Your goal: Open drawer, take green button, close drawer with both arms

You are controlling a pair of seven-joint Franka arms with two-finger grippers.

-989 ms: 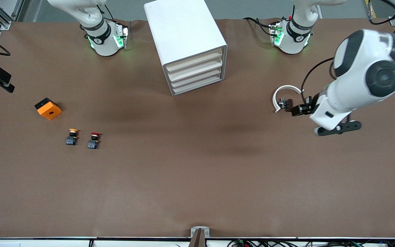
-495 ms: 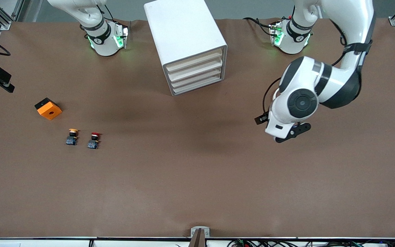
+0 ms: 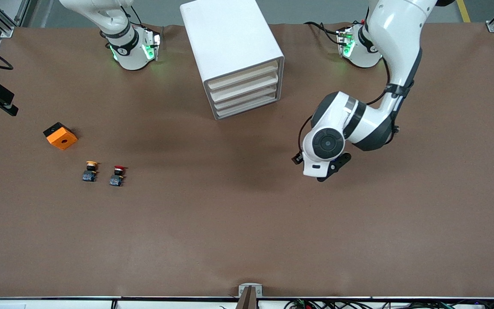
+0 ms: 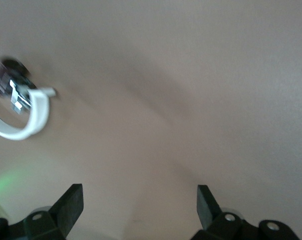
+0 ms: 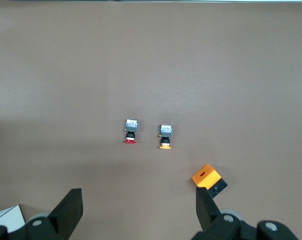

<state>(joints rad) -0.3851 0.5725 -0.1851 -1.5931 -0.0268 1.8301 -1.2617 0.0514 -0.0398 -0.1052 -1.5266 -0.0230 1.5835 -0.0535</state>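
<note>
The white cabinet (image 3: 234,51) stands at the back middle of the table. All its cream drawer fronts are pushed in, and the drawer (image 3: 247,108) is the lowest one. The button is hidden. My left arm's wrist (image 3: 326,146) hangs over bare brown mat between the cabinet and the left arm's end. My left gripper (image 4: 139,205) is open with nothing between its fingers (image 4: 70,204). My right gripper (image 5: 139,207) is open and empty too, high over the mat. A corner of the cabinet (image 5: 4,215) shows beside it.
A yellow-capped button (image 3: 90,170) (image 5: 165,136), a red-capped button (image 3: 117,175) (image 5: 130,131) and an orange block (image 3: 60,136) (image 5: 208,179) lie toward the right arm's end. A white ring with a small device (image 4: 25,110) lies near the left gripper.
The left arm has swung from its end of the table toward the middle, nearer the cabinet, and now covers the white ring in the front view. Nothing else has moved.
</note>
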